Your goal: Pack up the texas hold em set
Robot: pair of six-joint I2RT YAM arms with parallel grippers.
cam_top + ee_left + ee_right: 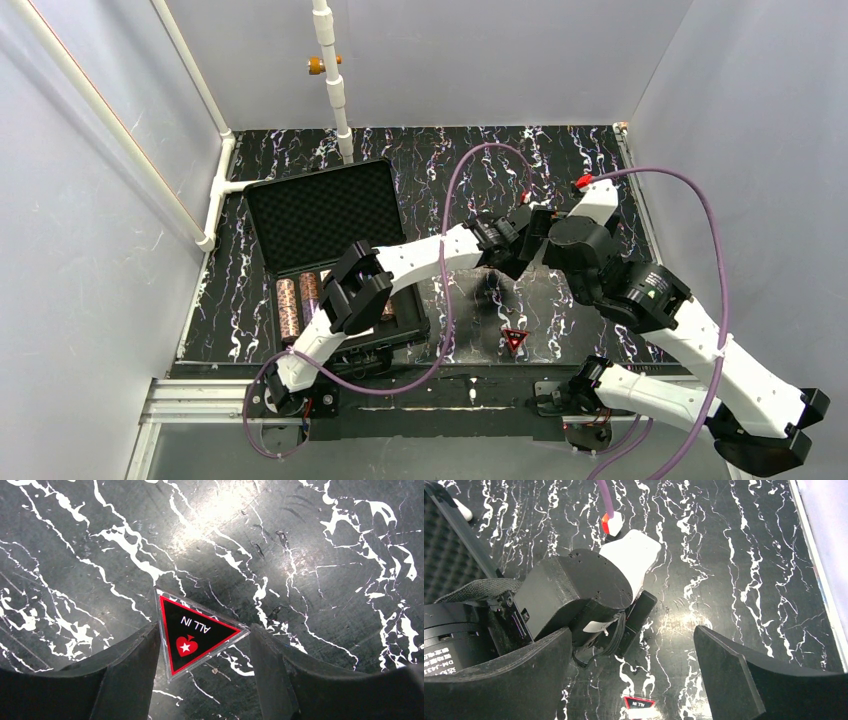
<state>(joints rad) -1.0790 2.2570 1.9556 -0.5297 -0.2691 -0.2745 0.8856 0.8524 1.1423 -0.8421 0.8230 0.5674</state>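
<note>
Triangle (pixel 197 632), red-edged and marked ALL IN, lies flat on the marbled table (pixel 325 555) near its front edge, right of the open case (pixel 318 215). Left gripper (pixel 204 628) holds another like it. Right gripper (pixel 633 630) gapes wide, empty.

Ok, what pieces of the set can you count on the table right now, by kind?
Black case, lid open: 1
Chip rows showing in the case: 3; the left arm covers the rest
Red "ALL IN" triangle, lying on the table outside the case: 1
Total of these: 5
</note>
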